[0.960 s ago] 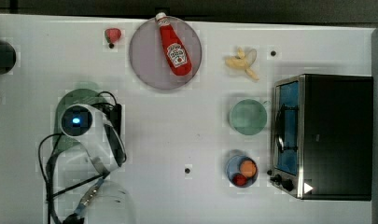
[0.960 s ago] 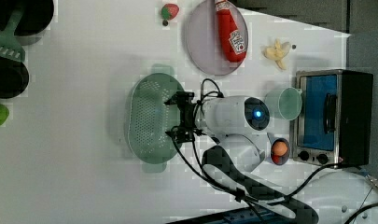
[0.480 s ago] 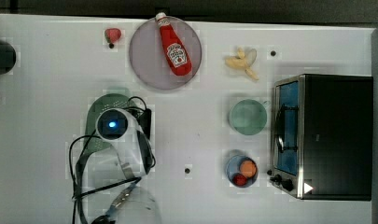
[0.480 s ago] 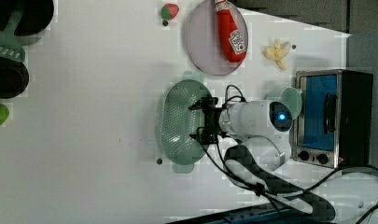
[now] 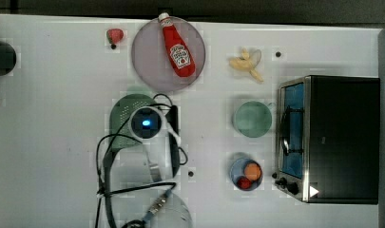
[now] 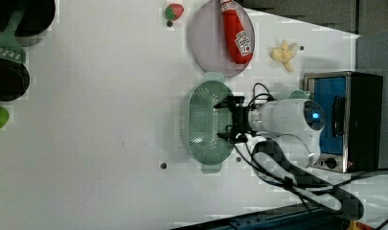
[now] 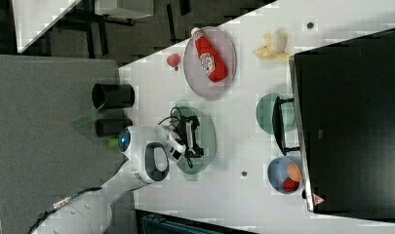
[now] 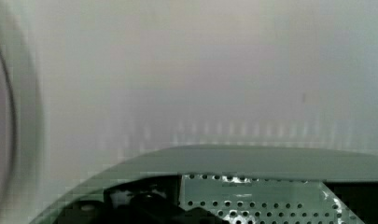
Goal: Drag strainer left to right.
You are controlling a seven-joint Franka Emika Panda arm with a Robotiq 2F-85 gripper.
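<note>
Top view: strainer (image 5: 120, 118) on the white table (image 5: 52, 142), just below the grey plate (image 5: 149, 66), partly under the arm.

Left view: gripper (image 6: 228, 120) spread wide, fingers inside the strainer (image 6: 201, 125) at its right rim.

Right view: strainer (image 7: 205, 141) left of the green cup (image 7: 266, 113), well apart.

Wrist view: perforated strainer (image 8: 252, 205) close below.

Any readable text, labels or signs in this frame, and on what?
None can be read.
Ketchup bottle: white label, print too blurred.
Toaster oven: white triangular sign at a front corner in the top view, red-edged in the right view, contents too small.
Strainer: no markings seen.
</note>
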